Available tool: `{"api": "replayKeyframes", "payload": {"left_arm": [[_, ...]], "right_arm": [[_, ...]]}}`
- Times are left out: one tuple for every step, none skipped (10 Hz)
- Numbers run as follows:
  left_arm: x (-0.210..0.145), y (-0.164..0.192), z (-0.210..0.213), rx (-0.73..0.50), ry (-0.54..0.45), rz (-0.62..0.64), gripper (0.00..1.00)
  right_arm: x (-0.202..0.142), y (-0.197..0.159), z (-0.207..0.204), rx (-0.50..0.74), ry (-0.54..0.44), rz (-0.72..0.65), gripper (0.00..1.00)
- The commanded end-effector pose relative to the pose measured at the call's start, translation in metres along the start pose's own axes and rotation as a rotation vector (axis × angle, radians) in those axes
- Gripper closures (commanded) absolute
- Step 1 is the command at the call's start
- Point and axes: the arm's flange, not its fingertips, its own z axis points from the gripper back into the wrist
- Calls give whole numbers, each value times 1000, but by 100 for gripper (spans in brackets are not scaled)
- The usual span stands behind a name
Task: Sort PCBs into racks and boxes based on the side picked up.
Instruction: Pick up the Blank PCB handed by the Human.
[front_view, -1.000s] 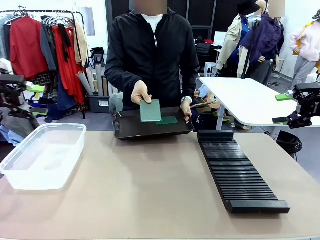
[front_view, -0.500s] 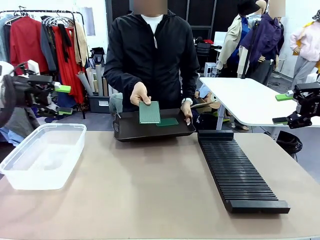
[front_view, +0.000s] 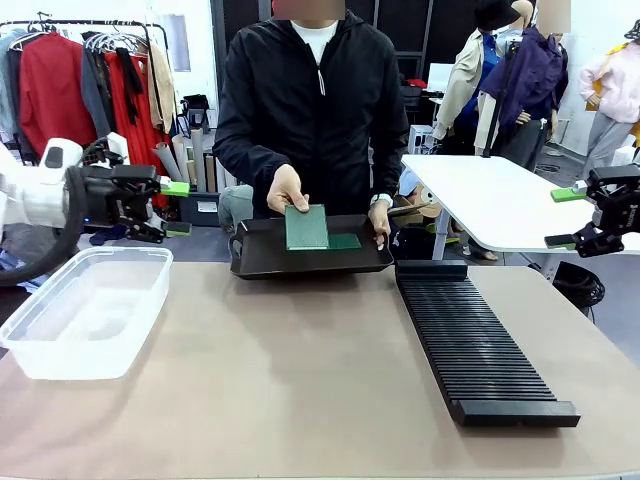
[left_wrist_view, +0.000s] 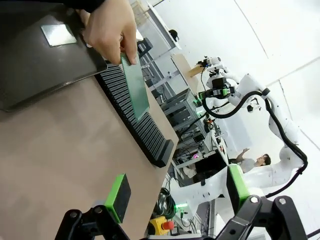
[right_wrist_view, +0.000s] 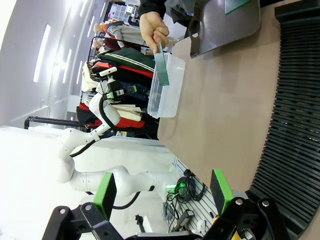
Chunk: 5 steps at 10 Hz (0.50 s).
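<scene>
The person's hand (front_view: 287, 189) is holding one PCB (front_view: 306, 227) upright by its top edge, above the shallow black tray (front_view: 250, 268) at the far side of the table (front_view: 300, 390). Presenting the board on edge is leaving both flat faces clear. This orientation is judged to be for a handover, since a two-finger pincer can close across the thin section. The face turned toward the robot is reading as plain green, and no components can be made out on it. A second PCB (front_view: 343, 241) is lying flat in the tray, just right of the held one, as the next item in the supply. The person's other hand (front_view: 378, 215) is resting on the tray's right rim, apparently steadying it.

The left gripper (front_view: 177, 208) is hovering above the far end of the clear box (front_view: 85, 315). Its fingers are pointing right toward the held board. Its jaws are spread fully apart and are gripping nothing. It is judged to be the arm lining up for the pickup.

The right gripper (front_view: 563, 217) is hanging at the far right, beyond the rack (front_view: 470, 340) and well apart from the board. Its jaws are likewise spread wide and empty.

The box is sitting at the far left and the rack is running near to far on the right. This layout is probably keeping each destination within one arm's reach.
</scene>
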Motion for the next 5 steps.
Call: {"api": "replayKeyframes", "payload": {"left_arm": [[1, 17, -24, -21, -10, -49, 0], [2, 23, -35, -31, -1, -73, 0], [3, 28, -47, -54, 3, -79, 0], [4, 34, -61, -72, 4, -89, 0], [8, 40, -71, -74, -4, -106, 0]], "right_arm": [[1, 3, -1, -7, -7, 4, 0], [1, 3, -1, -7, -7, 4, 0], [1, 3, -1, -7, -7, 4, 0], [1, 3, -1, -7, -7, 4, 0], [1, 3, -1, -7, -7, 4, 0]]}}
